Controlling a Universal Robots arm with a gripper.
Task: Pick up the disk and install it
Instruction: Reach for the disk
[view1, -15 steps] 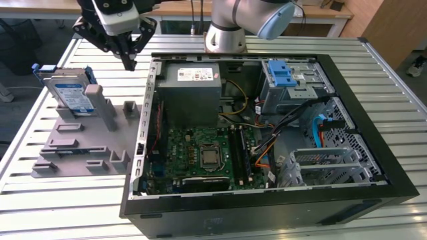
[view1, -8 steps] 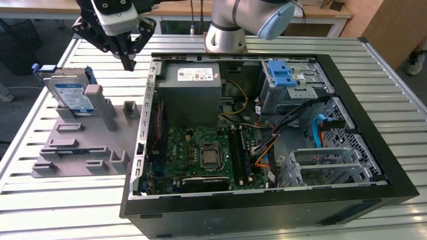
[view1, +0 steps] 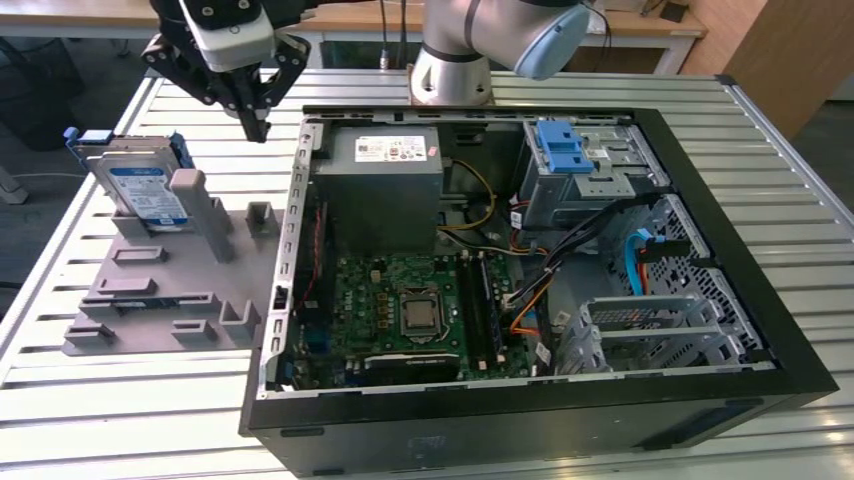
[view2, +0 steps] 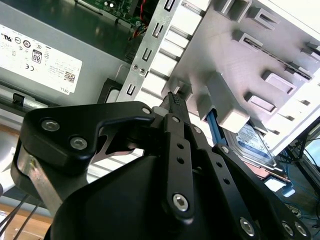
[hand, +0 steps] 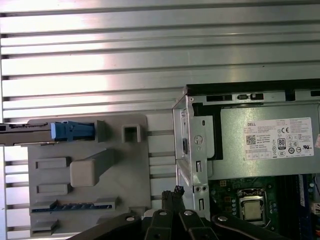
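The disk (view1: 144, 188) stands on edge in a slot at the far end of the grey holder plate (view1: 150, 300), at the exterior view's left. Its white-and-blue label faces forward and a blue frame runs round its edges. In the first wrist view the disk (hand: 35, 133) is edge-on with its blue frame end beside it. The second wrist view catches the labelled face of the disk (view2: 256, 146) behind a grey post. My gripper (view1: 254, 128) hangs above the table between the disk and the computer case, apart from the disk. Its fingers (view2: 172, 100) are shut together with nothing held, as the fingertips (hand: 176, 192) also show.
An open computer case (view1: 694, 160) lies on the slatted metal table (view1: 160, 420), to the exterior view's right of the holder. Inside are a grey power supply (view1: 380, 180), a motherboard (view1: 407, 300), cables and a drive cage with a blue latch (view1: 566, 150). The case wall (hand: 187, 145) is close beside my fingers.
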